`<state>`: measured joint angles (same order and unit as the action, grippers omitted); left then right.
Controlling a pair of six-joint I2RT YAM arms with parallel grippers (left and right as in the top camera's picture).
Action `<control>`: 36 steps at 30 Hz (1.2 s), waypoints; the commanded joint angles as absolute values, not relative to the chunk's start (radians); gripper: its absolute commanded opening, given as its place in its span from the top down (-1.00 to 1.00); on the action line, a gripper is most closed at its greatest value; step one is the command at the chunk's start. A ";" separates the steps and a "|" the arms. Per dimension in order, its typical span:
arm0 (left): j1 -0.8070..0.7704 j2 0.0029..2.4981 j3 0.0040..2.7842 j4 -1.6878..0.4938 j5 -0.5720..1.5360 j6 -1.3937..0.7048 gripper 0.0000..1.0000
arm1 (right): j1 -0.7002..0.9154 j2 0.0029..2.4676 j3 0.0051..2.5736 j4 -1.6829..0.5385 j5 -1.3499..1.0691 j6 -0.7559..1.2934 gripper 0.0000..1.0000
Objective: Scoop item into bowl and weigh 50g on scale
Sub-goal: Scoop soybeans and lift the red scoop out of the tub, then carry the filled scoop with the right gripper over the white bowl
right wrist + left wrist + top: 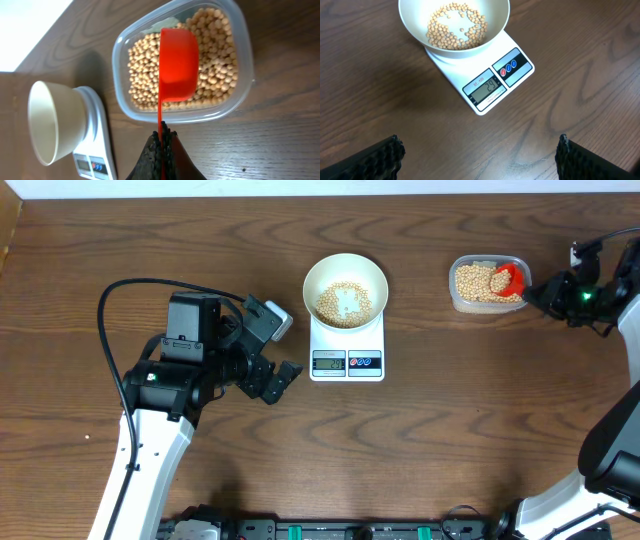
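A white bowl with a layer of tan beans stands on the white scale, whose display is lit. More beans fill a clear plastic container to the right. My right gripper is shut on the thin handle of a red scoop, whose cup hangs over the container's beans and holds beans. The same right gripper shows just right of the container from above. My left gripper stands wide open over bare table, left of the scale, with nothing between its fingers.
The left arm's black cable loops over the table at the left. The table's far edge runs along the top. The right arm's body reaches in from the right side.
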<state>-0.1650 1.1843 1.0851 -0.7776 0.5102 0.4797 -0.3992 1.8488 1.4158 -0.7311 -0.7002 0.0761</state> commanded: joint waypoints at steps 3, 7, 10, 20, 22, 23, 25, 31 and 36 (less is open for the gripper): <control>-0.167 1.190 1.109 -0.777 0.505 0.497 -0.97 | -0.439 1.847 1.411 -0.737 -0.867 0.017 0.98; -0.167 1.190 1.109 -0.777 0.505 0.497 -0.97 | -0.469 1.844 1.411 -0.738 -0.937 0.000 0.98; -0.167 1.190 1.109 -0.777 0.505 0.497 -0.97 | -0.490 1.844 1.411 -0.748 -0.992 -0.023 0.98; -0.167 1.190 1.109 -0.777 0.505 0.497 -0.97 | -0.517 1.844 1.411 -0.750 -1.169 -0.042 0.98; -0.167 1.190 1.109 -0.777 0.505 0.497 -0.97 | -0.510 1.844 1.411 -0.750 -1.192 -0.040 0.98; -0.167 1.190 1.109 -0.777 0.505 0.497 -0.97 | -0.504 1.844 1.411 -0.748 -1.197 -0.032 0.98; -0.167 1.190 1.109 -0.777 0.505 0.497 -0.97 | -0.491 1.844 1.411 -0.745 -1.197 -0.014 0.97; -0.167 1.190 1.109 -0.777 0.505 0.497 -0.97 | -0.420 1.844 1.411 -0.683 -1.250 0.035 0.98; -0.167 1.190 1.109 -0.777 0.505 0.497 -0.97 | -0.349 1.844 1.411 -0.588 -1.250 0.131 0.98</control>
